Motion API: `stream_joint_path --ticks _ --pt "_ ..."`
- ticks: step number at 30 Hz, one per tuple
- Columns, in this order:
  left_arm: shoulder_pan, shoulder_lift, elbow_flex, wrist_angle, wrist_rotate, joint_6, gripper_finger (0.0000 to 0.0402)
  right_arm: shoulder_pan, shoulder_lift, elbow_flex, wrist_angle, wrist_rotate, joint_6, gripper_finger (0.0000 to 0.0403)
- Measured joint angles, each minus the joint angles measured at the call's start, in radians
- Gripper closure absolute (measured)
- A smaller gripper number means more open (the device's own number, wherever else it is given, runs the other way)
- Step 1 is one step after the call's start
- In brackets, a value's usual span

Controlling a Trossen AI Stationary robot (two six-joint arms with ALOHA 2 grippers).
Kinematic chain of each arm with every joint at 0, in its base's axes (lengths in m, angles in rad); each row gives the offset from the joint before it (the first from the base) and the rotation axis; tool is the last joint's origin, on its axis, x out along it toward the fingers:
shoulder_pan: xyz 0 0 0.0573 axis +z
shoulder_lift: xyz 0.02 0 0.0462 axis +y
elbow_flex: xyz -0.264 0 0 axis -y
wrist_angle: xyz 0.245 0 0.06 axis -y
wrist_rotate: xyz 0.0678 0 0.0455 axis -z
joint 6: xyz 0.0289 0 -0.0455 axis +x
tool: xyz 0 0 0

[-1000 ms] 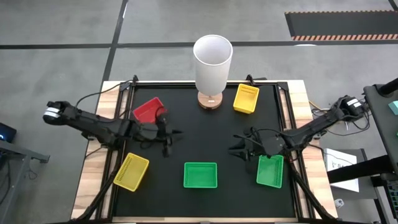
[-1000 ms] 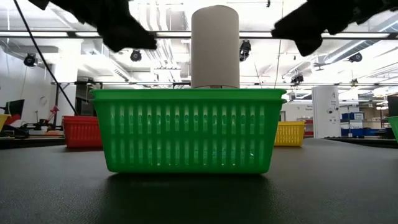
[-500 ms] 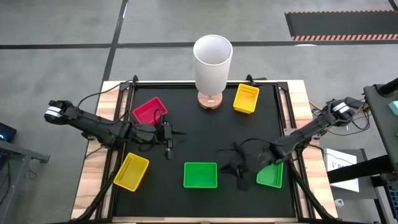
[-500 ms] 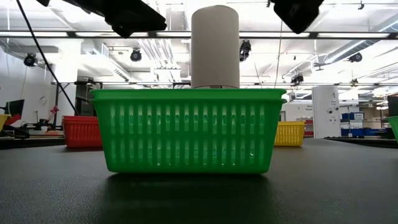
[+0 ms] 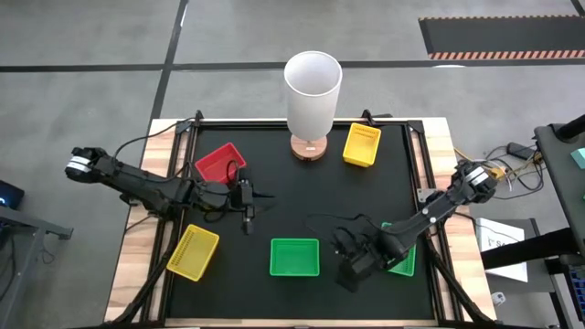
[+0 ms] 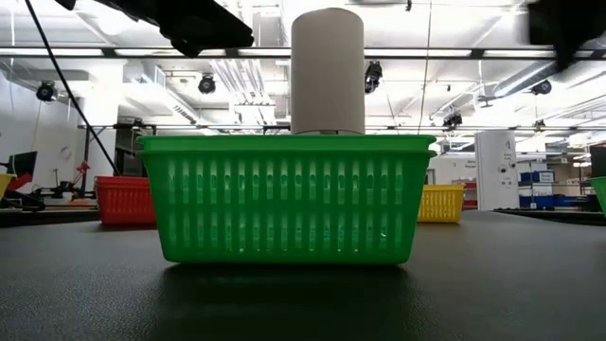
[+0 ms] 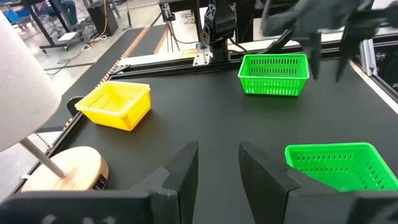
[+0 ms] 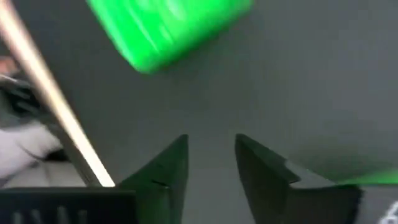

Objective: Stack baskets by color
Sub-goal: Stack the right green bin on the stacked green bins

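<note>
step: right gripper [image 5: 350,271], fingers apart and empty, hangs between the two green baskets [image 5: 294,257].
left gripper [image 5: 247,203]: fingers apart, empty, waiting mid-table.
next: grasp one green basket's rim.

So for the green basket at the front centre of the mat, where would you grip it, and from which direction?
Probably the rim of the green basket, pinching one thin wall from above. It sits upright and open-topped, with mat free on all sides, and is too wide to span whole. The right gripper, with a gap between its fingers in its wrist view, hovers just to its right, so the right-hand short wall looks the nearest edge.
</note>
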State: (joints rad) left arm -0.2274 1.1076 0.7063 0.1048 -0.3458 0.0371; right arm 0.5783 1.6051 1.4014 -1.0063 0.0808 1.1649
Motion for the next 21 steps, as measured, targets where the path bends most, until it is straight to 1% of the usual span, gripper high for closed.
stream_joint_path --ticks 3,6,8,11,14,18,21 --pt "0.0 0.0 0.0 0.001 0.0 0.02 0.0301 0.008 0.025 0.013 -0.196 -0.108 0.211 0.0247" --pt "0.0 0.0 0.0 0.0 0.0 0.031 0.0301 0.015 0.032 -0.009 -0.319 -0.147 0.345 0.0226" --pt "0.0 0.0 0.0 0.0 0.0 0.031 0.0301 0.022 0.033 -0.039 -0.324 -0.149 0.402 0.0217" --pt "0.0 0.0 0.0 0.0 0.0 0.032 0.0301 0.027 0.033 -0.067 -0.303 -0.148 0.429 0.0211" --pt "0.0 -0.002 0.0 0.0 0.0 0.034 0.0301 0.026 0.033 -0.094 -0.32 -0.145 0.47 0.0211" --pt "0.001 -0.005 0.0 0.006 -0.001 0.093 0.0301 0.026 0.033 -0.117 -0.307 -0.14 0.525 0.0211" --pt "0.004 -0.004 0.001 0.057 -0.004 0.131 0.0301 0.026 0.033 -0.135 -0.292 -0.134 0.559 0.0211"
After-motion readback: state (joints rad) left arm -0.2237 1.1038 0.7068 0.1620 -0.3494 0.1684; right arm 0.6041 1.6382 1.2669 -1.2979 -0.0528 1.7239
